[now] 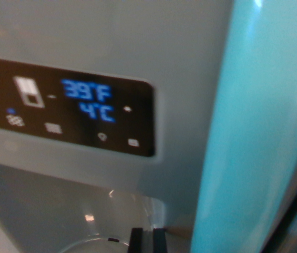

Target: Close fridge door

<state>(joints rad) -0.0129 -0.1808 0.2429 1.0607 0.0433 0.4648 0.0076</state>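
You're right up against the fridge front here, operator. At the wrist view's left sits the black control panel [67, 108], tilted in the frame, icons along it and a blue readout [89, 100] showing 39°F over 4°C. Below it the grey dispenser recess [48, 205] opens up, with a curved rim just showing at the bottom edge.

Bottom centre, two dark fingertips [136, 240] poke into frame: that's your tool [148, 241], and the gap between the tips looks narrow, nearly together, with nothing held. Whether they touch the panel face, I can't tell.

Moving right, the broad turquoise band is the fridge door [259, 126], its edge or handle running top to bottom with a slight lean, and a dark gap at the bottom right corner.

The whole picture is blurred and canted, so the wrist reads as rolled and very near the surface, pointing at the front face.

For the step in hand: I'd judge you want the closed tips as a flat pusher on plain door skin, away from the touch panel and the recess. Push slowly and square, and ease off once the seal takes.
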